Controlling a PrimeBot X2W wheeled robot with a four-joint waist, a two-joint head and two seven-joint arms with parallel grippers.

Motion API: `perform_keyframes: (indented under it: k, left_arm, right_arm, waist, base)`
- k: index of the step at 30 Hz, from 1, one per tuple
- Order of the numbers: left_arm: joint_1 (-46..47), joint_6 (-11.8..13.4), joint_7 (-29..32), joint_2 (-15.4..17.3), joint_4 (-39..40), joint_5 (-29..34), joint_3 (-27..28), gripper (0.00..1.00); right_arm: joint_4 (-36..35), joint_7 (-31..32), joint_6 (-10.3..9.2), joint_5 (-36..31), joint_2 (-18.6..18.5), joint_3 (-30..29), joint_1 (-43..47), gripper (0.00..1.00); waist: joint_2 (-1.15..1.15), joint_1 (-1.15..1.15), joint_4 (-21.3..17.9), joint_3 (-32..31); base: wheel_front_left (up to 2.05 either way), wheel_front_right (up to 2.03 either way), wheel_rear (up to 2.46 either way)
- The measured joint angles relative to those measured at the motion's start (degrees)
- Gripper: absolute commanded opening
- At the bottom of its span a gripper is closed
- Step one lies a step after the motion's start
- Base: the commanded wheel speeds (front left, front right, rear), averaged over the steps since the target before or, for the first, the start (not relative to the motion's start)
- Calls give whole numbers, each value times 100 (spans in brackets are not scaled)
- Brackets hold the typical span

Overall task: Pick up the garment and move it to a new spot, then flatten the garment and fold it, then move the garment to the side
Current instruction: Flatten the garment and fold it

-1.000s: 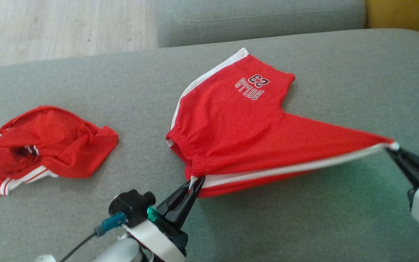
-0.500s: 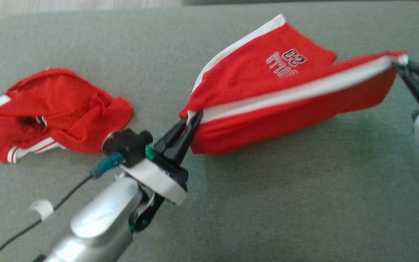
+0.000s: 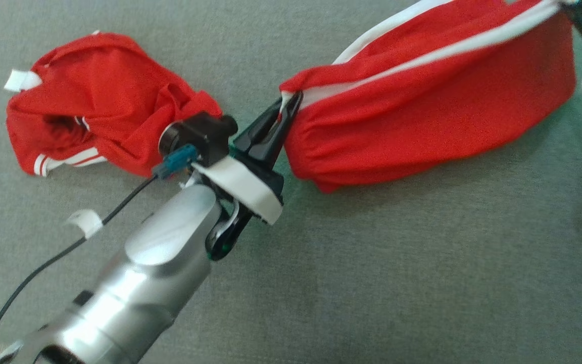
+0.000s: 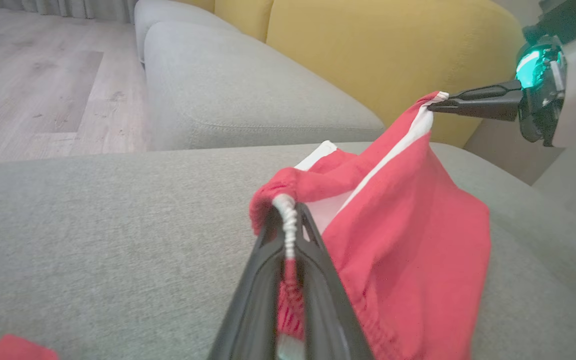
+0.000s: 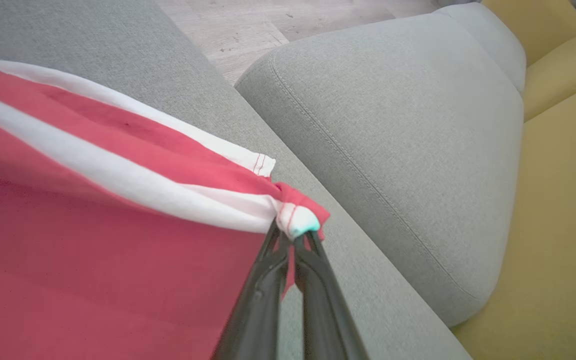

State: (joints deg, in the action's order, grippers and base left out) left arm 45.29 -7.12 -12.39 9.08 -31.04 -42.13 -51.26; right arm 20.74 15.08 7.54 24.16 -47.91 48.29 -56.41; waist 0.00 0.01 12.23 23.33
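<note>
Red shorts hang stretched above the grey sofa cushion toward 1 o'clock. The left gripper clamps the waistband and the right gripper pinches a hem corner (white stripe taut between). A crumpled red garment lies at 10 o'clock.

A grey fabric cushion carries a crumpled red garment with white stripes on its left part.

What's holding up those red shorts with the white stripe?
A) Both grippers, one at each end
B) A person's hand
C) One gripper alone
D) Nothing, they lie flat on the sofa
A: the left gripper pinches the waistband end of the red shorts, and the right gripper pinches a striped hem corner.
</note>
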Motion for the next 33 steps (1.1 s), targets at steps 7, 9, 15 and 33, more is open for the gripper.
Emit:
perform_keyframes:
  k: [7, 9, 15, 33]
  left_arm:
    - [480, -5, -137, -281, -399, -35, -92, 0]
    - [550, -40, -140, -318, -449, -98, -121, 0]
    - [655, -44, -191, -428, -608, -178, -235, 0]
    - [579, -35, -207, -422, -725, 7, 673, 100]
  right_arm:
    - [620, -148, 0, 202, 11, 781, -908, 0]
    - [767, -234, 0, 252, 26, 984, -1085, 0]
    - [1207, -541, 0, 370, 116, 1439, -1522, 0]
    - [2696, -2160, 0, 1167, 865, 1227, -1565, 100]
  waist:
    - [0, 0, 213, 366]
    - [0, 0, 252, 441]
    - [0, -1, 356, 572]
    - [0, -1, 228, 127]
  base:
    - [0, 0, 0]
    - [0, 0, 0]
    - [0, 0, 0]
    - [0, 0, 0]
